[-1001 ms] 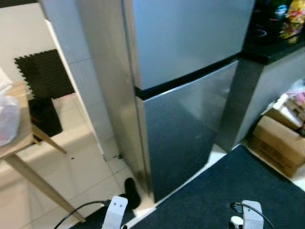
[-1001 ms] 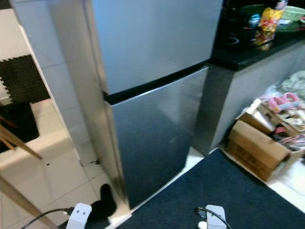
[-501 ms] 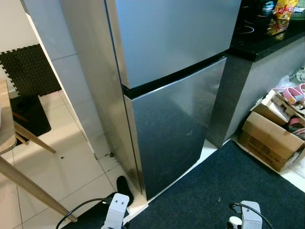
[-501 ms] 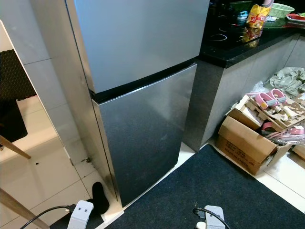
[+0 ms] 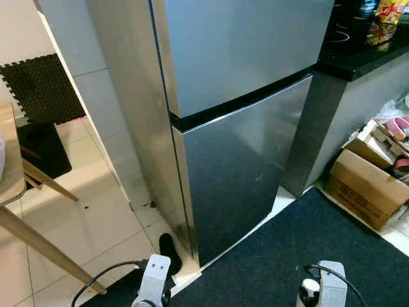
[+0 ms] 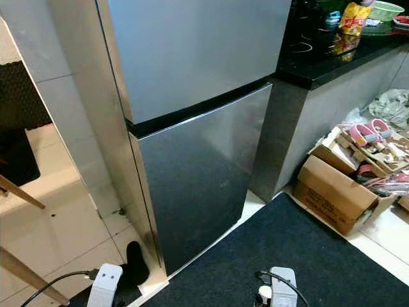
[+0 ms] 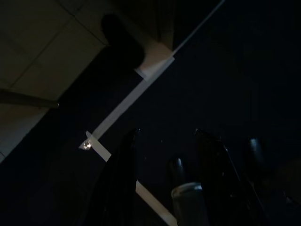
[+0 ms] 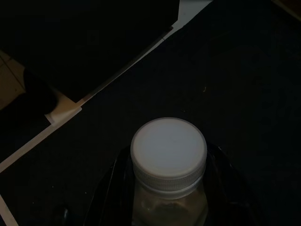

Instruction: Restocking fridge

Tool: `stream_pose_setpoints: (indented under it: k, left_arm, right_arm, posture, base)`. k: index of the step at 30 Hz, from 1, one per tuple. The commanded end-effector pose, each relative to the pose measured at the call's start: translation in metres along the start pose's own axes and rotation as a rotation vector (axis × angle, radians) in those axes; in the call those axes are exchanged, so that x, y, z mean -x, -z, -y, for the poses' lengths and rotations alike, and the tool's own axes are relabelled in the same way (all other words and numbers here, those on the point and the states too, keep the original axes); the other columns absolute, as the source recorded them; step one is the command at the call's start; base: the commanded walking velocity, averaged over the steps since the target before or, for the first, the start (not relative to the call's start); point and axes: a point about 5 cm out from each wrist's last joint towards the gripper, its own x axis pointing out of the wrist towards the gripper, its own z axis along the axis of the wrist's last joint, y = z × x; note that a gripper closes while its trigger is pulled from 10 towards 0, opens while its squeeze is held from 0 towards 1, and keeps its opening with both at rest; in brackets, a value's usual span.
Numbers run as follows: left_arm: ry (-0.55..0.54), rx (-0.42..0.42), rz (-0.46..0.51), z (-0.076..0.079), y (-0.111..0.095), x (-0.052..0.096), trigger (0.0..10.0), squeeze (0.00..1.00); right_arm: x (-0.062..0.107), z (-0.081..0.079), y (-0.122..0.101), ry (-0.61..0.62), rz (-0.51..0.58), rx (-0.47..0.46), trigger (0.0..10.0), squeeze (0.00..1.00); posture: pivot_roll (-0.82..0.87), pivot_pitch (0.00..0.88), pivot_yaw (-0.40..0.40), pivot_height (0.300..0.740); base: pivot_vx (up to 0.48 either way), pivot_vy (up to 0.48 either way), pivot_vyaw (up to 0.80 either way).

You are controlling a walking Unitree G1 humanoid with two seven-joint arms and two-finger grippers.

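The silver two-door fridge (image 5: 236, 128) stands right in front of me, with both the upper door (image 5: 243, 45) and the lower door (image 5: 236, 179) closed. My right gripper (image 8: 168, 162) is shut on a clear bottle (image 8: 168, 155) with a white screw cap, held low over the dark mat; a black finger (image 8: 110, 188) flanks the bottle on each side. My left gripper (image 7: 164, 141) is open with a grey can-like object between its fingers and hangs over the mat's edge. The two wrists show low in the eye views, left (image 5: 153, 278) and right (image 5: 323, 291).
A dark blue mat (image 5: 307, 249) lies before the fridge. A black slipper (image 5: 169, 249) sits at the fridge's left corner. A cardboard box (image 5: 367, 185) of shoes stands at the right under a black counter (image 5: 358, 54). A wooden table leg (image 5: 38, 243) slants at the left.
The whole picture has shifted as the camera moved; the fridge stays shut. Both arms hang low as before, the right wrist showing slightly higher.
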Motion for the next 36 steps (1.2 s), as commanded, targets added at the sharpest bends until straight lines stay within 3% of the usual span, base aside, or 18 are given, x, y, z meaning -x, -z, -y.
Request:
stream_pose_setpoints:
  k: [1,22,36]
  left_arm:
    - [-0.023,-0.003,0.002,-0.008,0.0,0.001,10.0,0.0]
    - [-0.003,-0.01,0.063,-0.005,-0.016,-0.002,10.0,0.0]
    - [0.028,-0.036,0.1,0.0,-0.023,-0.003,10.0,0.0]
  right_arm:
    - [0.0,-0.002,-0.001,-0.006,0.014,0.0,10.0,0.0]
    - [0.002,0.0,0.003,0.001,0.012,-0.003,10.0,0.0]
    - [0.003,0.001,0.006,0.008,0.007,-0.008,10.0,0.0]
  posture:
    - [-0.07,0.015,0.03,0.726]
    - [-0.08,0.017,0.038,0.726]
    - [-0.08,0.014,0.042,0.726]
  base:
    - [0.274,0.0,0.0]
    - [0.335,0.0,0.0]
    - [0.0,0.0,0.0]
